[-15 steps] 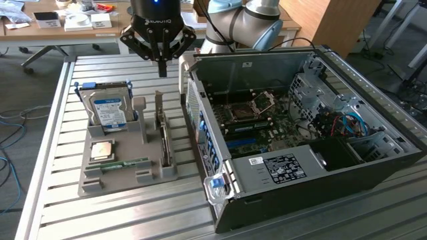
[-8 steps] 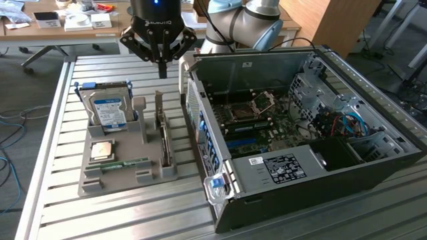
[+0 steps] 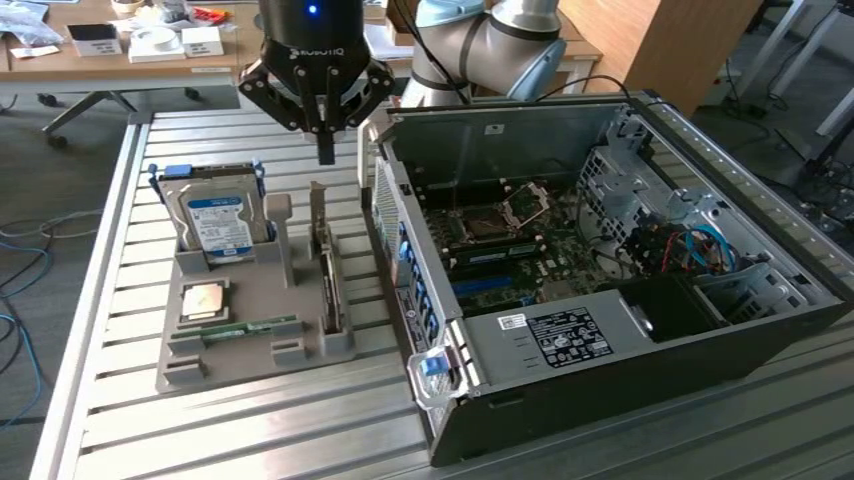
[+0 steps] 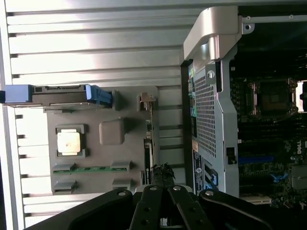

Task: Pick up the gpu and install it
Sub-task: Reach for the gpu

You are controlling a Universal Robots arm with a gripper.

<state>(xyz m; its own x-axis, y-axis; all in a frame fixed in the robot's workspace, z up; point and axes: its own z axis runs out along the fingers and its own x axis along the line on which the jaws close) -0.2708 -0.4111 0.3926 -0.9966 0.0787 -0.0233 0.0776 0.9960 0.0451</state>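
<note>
Early in the task: no pick-up yet, no install yet. Hovering with pincer (image 3: 326, 150) pressed fully together, holding nothing, right above the far end of the gpu (image 3: 324, 262). Apart from the card, as far as can be judged from the exterior view.

Standing on edge in its slot of the grey holder tray (image 3: 187, 372), on the slatted worktop (image 3: 200, 432), untouched. Placed at the tray's side toward the exterior view's right, just beside the open computer case (image 3: 747, 300). Seen edge-on as a thin dark strip in the wrist view, in line with the closed fingertips.

Also seated in the tray: hard drive (image 3: 220, 222) upright at the far end, processor (image 3: 203, 300) lying flat, RAM stick (image 3: 254, 327) near it.

Inside the case: motherboard (image 3: 534, 250) exposed, blue expansion slot (image 3: 501, 285) probably free, though hard to make out. Left to do: the grasp, the lift, the carry over and the seating.
</note>
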